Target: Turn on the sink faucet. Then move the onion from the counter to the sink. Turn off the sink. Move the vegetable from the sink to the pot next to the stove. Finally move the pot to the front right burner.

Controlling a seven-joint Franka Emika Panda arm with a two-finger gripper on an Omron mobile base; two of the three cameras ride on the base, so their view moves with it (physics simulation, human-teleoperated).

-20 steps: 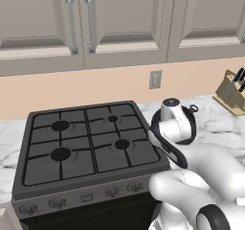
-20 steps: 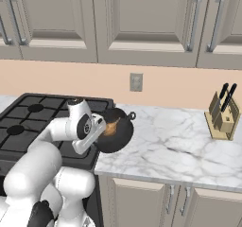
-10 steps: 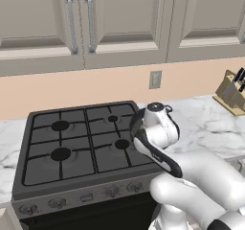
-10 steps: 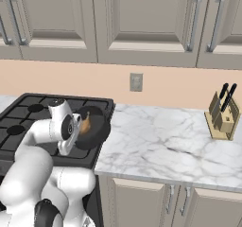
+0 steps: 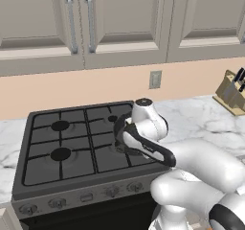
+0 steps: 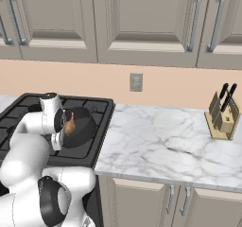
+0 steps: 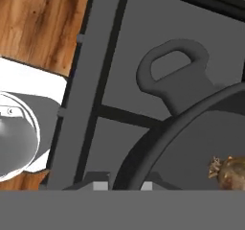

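The small dark pot (image 6: 81, 128) is over the right side of the black stove (image 6: 97, 109), near its front right burner. The golden-brown onion (image 6: 71, 125) lies inside it. In the hand view the pot's rim (image 7: 143, 143) curves up from between my fingertips, its loop handle (image 7: 174, 75) points away over the grates, and the onion (image 7: 229, 172) shows at the right edge. My gripper (image 7: 123, 186) is shut on the pot's near rim. Whether the pot rests on the grate or hangs just above it, I cannot tell. In the left base view my wrist covers most of the pot.
White marble counter (image 6: 156, 136) runs right of the stove, with a wooden knife block (image 6: 222, 117) at its far right. A wall outlet (image 6: 136, 82) sits above it, under beige upper cabinets. The stove's left burners (image 5: 60, 140) are bare, with knobs (image 5: 112, 190) along its front.
My arm has swung left, carrying the pot with the onion off the counter and onto the stove's right side. The grip has stayed shut.
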